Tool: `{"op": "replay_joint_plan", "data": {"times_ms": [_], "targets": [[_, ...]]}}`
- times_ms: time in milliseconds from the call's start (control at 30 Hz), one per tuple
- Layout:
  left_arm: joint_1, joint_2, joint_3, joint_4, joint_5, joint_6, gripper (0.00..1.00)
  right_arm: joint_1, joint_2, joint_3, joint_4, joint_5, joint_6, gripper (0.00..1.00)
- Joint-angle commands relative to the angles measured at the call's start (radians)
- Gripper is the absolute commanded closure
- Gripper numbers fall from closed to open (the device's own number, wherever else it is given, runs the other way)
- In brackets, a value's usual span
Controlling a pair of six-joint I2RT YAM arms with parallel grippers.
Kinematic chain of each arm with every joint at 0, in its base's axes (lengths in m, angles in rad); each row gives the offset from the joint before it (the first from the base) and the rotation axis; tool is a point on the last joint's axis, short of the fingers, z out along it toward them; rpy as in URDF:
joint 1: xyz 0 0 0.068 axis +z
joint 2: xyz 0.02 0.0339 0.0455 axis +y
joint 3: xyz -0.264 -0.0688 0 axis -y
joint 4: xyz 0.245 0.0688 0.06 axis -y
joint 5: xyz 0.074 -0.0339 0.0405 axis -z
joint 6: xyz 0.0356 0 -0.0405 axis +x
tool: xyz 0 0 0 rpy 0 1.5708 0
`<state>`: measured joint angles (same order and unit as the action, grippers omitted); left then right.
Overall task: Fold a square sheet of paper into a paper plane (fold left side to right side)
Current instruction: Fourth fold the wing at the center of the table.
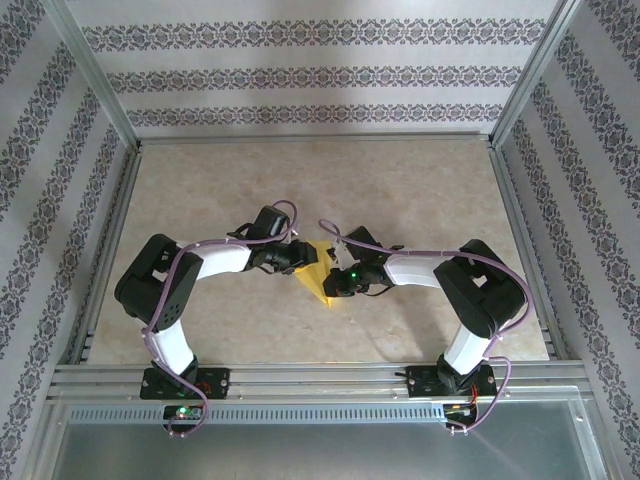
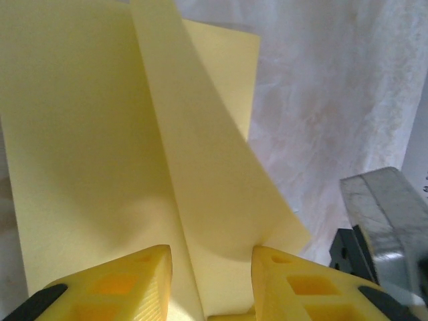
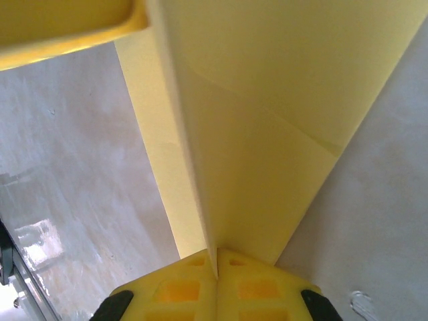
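Observation:
The yellow sheet of paper (image 1: pixel 319 274) lies mid-table between both grippers, creased, with one flap raised. In the left wrist view the paper (image 2: pixel 100 134) spreads ahead and a standing flap (image 2: pixel 214 200) rises between the fingers (image 2: pixel 127 284). My left gripper (image 2: pixel 210 284) is open, and the flap touches the tip of its right finger. My right gripper (image 3: pixel 216 267) is shut on the paper (image 3: pixel 267 167), pinching a folded edge that runs away from the pads. A yellow finger of the left gripper (image 3: pixel 67 27) shows at the top of the right wrist view.
The beige marbled table (image 1: pixel 200 190) is ringed by aluminium rails (image 1: pixel 320 375) and patterned walls. Both arms lean in toward the centre, the left gripper (image 1: pixel 298 258) and right gripper (image 1: pixel 336 283) close together. A grey part of the right arm (image 2: pixel 378 207) sits beside the paper.

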<state>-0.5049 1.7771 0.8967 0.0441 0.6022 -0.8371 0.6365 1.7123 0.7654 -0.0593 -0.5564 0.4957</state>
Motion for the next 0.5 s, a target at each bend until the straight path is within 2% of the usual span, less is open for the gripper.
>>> {"op": "replay_joint_plan", "data": {"times_ms": [0,467], "targets": [[-0.014,0.022,0.036,0.016,0.022,0.018,0.63,-0.008,0.027,-0.020,-0.017,0.010,0.004,0.95],[-0.017,0.088,0.047,0.016,0.010,0.022,0.63,-0.011,0.033,-0.008,-0.020,0.010,0.003,0.92]]}}
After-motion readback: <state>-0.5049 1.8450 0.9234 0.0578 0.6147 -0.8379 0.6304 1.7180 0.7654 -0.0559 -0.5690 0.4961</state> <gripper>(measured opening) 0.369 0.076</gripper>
